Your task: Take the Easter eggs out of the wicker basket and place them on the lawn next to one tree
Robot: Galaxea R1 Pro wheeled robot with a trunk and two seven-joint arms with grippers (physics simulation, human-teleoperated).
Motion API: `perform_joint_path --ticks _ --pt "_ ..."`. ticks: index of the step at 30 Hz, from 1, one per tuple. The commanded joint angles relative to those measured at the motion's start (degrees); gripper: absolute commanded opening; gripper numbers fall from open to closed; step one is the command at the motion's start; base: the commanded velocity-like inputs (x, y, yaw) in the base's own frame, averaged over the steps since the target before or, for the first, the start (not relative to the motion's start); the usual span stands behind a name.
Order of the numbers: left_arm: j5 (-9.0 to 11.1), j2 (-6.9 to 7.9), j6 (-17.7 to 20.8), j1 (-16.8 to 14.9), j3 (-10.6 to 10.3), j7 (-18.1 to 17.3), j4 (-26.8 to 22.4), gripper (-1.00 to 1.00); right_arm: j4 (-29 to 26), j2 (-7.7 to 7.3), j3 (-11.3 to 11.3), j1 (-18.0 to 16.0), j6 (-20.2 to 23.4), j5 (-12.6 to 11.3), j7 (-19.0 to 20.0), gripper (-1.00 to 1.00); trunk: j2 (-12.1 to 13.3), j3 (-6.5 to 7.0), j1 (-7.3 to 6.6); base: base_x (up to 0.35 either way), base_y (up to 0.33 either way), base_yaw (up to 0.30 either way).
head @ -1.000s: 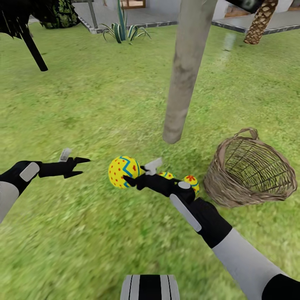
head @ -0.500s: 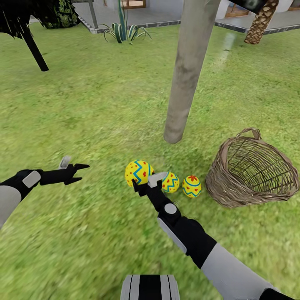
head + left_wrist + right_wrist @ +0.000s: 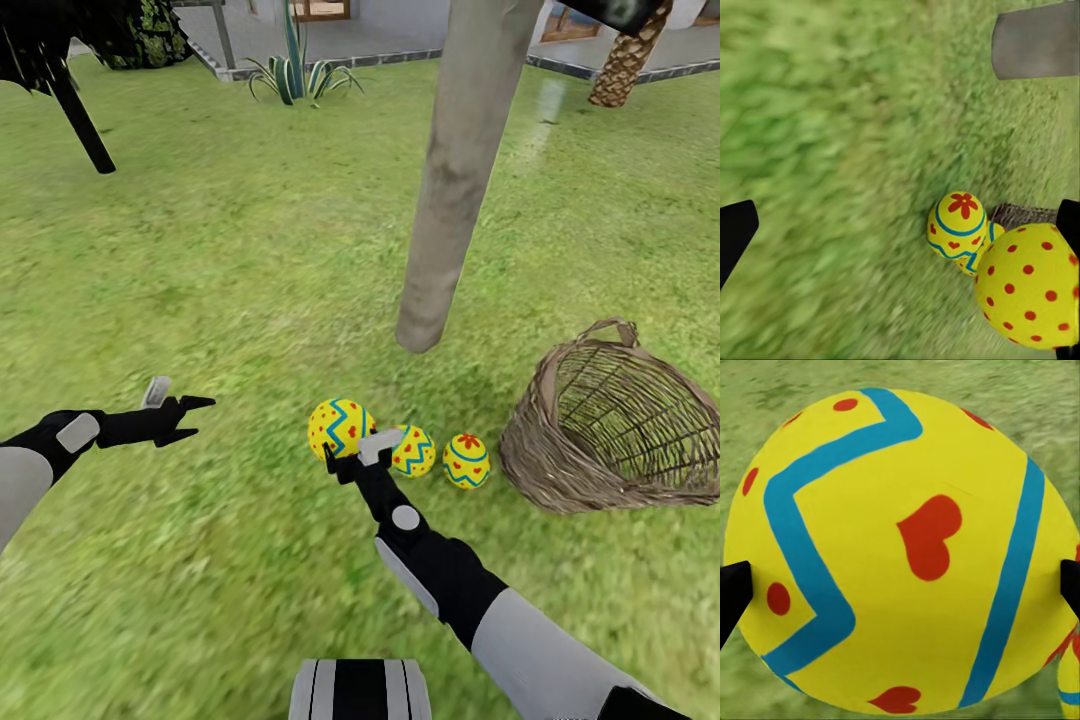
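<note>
Three yellow Easter eggs are gathered on the lawn (image 3: 250, 260) just in front of the tree (image 3: 455, 190). My right gripper (image 3: 352, 455) is shut on the largest egg (image 3: 340, 425), held at the left of the row; in the right wrist view that egg (image 3: 900, 510) spans the gap between both fingertips. The other two eggs (image 3: 413, 450) (image 3: 466, 460) rest on the grass beside it. The wicker basket (image 3: 620, 425) lies tipped over to the right, with no egg visible inside. My left gripper (image 3: 192, 418) hovers open to the left, and its wrist view shows the eggs (image 3: 958, 223) (image 3: 1029, 285).
A thin black trunk (image 3: 82, 125) stands at the far left. A spiky plant (image 3: 295, 70) and a scaly palm trunk (image 3: 625, 55) border the paved strip at the back. Open grass stretches to the left and front. My base (image 3: 360, 690) is at the bottom.
My right gripper has carried the large egg rightward and down, up against the other two eggs. The left arm has barely moved. The view has shifted slightly.
</note>
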Motion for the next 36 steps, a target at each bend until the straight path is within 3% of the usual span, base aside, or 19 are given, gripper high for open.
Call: perform_joint_path --ticks 1,5,9,15,24,31,36 --pt "0.4 0.00 0.3 0.0 -0.5 -0.2 0.0 1.00 1.5 0.24 0.2 -0.1 -0.4 -0.5 -0.4 -1.00 0.0 -0.04 0.00 0.043 0.002 0.000" --pt "0.4 -0.11 0.3 0.0 -0.6 -0.2 0.0 1.00 5.0 1.37 0.1 -0.2 -0.4 -0.5 -0.6 -1.00 0.0 -0.04 0.00 0.083 0.001 0.000" --pt "0.4 -0.16 0.3 0.0 -0.9 -0.2 0.0 1.00 5.7 1.70 0.1 -0.2 -0.6 -0.5 -4.0 -1.00 0.0 -0.04 0.00 0.291 0.000 0.000" --pt "0.4 -1.31 0.3 0.0 -1.0 -0.2 0.3 1.00 9.5 3.12 0.1 -0.3 -4.1 -0.3 -4.9 -1.00 0.0 -0.04 0.00 0.319 0.000 0.000" --pt "-0.9 -1.99 0.2 0.0 -1.1 -0.2 0.3 1.00 13.0 3.37 0.1 -0.5 -4.7 -0.4 -5.9 -1.00 0.0 -0.04 0.00 0.316 0.011 0.000" --pt "-2.1 -2.02 0.0 0.0 -1.1 -0.3 0.3 1.00 14.3 3.31 0.1 -0.6 -5.4 -0.4 -5.9 -1.00 0.0 -0.04 0.00 0.060 0.007 0.000" --pt "-2.2 -2.05 -0.1 0.0 -1.1 -0.3 0.3 1.00 14.3 3.37 0.0 -0.6 -5.5 -0.4 -5.9 -1.00 -0.1 -1.14 0.13 0.001 0.000 0.000"
